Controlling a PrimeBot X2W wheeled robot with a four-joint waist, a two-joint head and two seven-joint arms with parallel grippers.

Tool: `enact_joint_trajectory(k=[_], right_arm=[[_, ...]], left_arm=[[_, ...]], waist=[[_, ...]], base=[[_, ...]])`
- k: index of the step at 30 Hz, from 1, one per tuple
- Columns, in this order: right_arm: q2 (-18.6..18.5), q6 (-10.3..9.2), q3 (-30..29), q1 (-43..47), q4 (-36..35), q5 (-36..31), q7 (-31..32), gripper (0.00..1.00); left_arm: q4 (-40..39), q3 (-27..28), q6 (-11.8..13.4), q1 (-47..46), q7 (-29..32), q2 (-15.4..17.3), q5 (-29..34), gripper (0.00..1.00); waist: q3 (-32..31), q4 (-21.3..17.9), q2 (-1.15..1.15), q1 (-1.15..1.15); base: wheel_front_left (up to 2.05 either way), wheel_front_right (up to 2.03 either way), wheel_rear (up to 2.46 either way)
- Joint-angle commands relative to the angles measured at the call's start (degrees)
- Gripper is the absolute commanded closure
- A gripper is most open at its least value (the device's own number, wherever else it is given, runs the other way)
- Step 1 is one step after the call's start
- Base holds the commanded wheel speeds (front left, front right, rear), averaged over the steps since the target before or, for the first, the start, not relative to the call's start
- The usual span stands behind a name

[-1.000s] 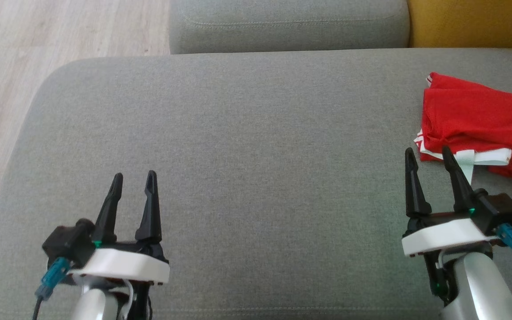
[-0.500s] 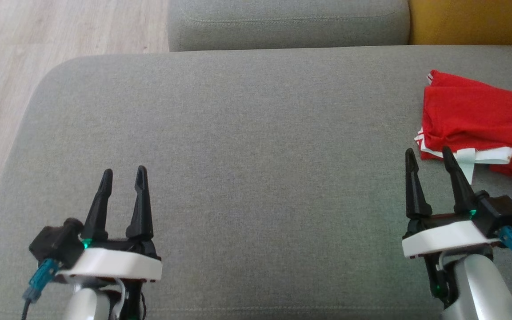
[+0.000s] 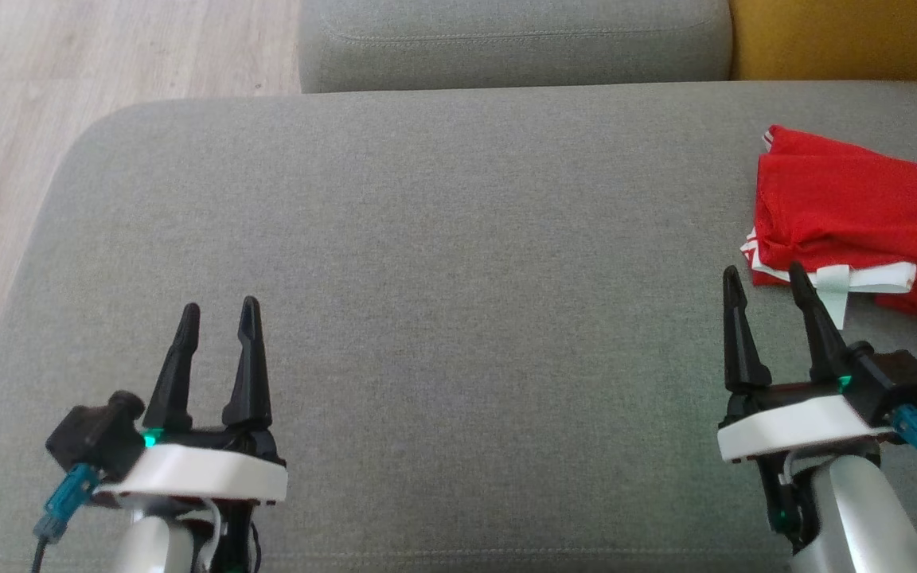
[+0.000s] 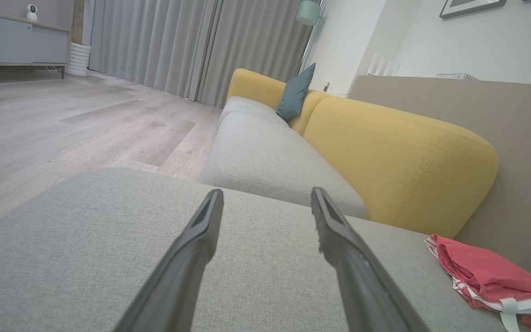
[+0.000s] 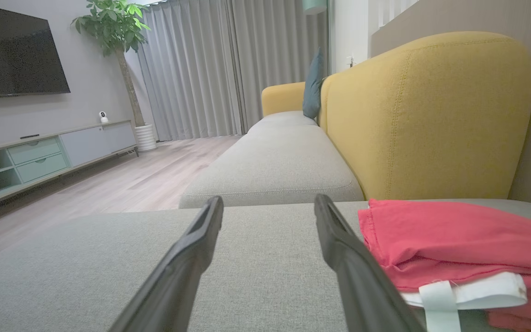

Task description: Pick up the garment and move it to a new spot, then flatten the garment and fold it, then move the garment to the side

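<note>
Head view, left gripper (image 3: 220,305): seen at the lower left above the grey cushion (image 3: 458,239); its fingers were spread with nothing between them; it was placed well apart from the garment.
Head view, right gripper (image 3: 764,270): seen at the lower right; its jaws were parted and empty; the fingertips were placed just beside the garment's near edge; whether they touched it could not be told.
Head view, garment (image 3: 848,207): red with white trim; laid in a folded bundle at the cushion's right edge, partly cut off by the frame.
Head view, surroundings: a second grey cushion (image 3: 514,40) was seen beyond the first; a yellow backrest (image 3: 848,32) at the upper right; wooden floor (image 3: 108,64) at the upper left.
Left wrist view, left gripper (image 4: 268,191): both fingers were held wide over bare cushion fabric – nothing gripped.
Left wrist view, garment (image 4: 482,272): seen far to the lower right, below the yellow backrest (image 4: 399,161); a teal pillow (image 4: 295,92) and grey curtains (image 4: 178,46) were seen behind.
Right wrist view, right gripper (image 5: 269,199): fingers were held wide and empty.
Right wrist view, garment (image 5: 450,240): laid just right of the right-hand finger – red layers over a white band (image 5: 468,288); a television (image 5: 12,55) and a plant (image 5: 113,23) were seen at the left.
</note>
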Motion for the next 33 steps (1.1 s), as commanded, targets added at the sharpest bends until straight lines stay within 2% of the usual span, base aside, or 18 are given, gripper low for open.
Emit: enact_joint_trajectory(k=[1, 5, 6, 9, 33], right_arm=[[0.0, 0.37, 1.6, -1.4, -1.7, 0.2, -0.6, 0.0], [0.0, 0.37, 1.7, -1.4, -1.7, 0.3, -0.6, 0.0], [0.0, 0.0, 0.1, 0.0, 0.3, 0.0, 0.0, 1.0], [0.2, -0.01, 0.1, 1.1, 3.0, 0.1, 0.1, 1.0], [0.1, 0.06, -1.4, 1.1, 2.3, 15.7, 3.9, 1.0]], left_arm=[[-2.1, 2.3, 0.0, -2.0, -0.3, 0.6, -0.4, 0.0], [-2.2, 2.5, 0.4, -1.9, -0.3, 0.6, -1.2, 0.0], [0.1, 0.1, 0.0, 0.0, 0.0, -0.1, -1.1, 1.0], [3.1, -0.3, 0.0, 1.1, 0.1, -0.4, -1.2, 1.0], [4.6, 1.5, -0.8, -0.2, 3.5, 0.3, -14.8, 1.0]], waist=[[-0.1, 0.0, 0.0, 0.0], [-0.1, 0.0, 0.0, 0.0], [-0.1, 0.0, 0.0, 0.0], [-0.1, 0.0, 0.0, 0.0], [-0.4, -0.3, 0.0, 0.0]], base=[[0.0, 0.0, 0.0], [0.0, 0.0, 0.0], [0.0, 0.0, 0.0], [0.0, 0.0, 0.0], [0.0, 0.0, 0.0]])
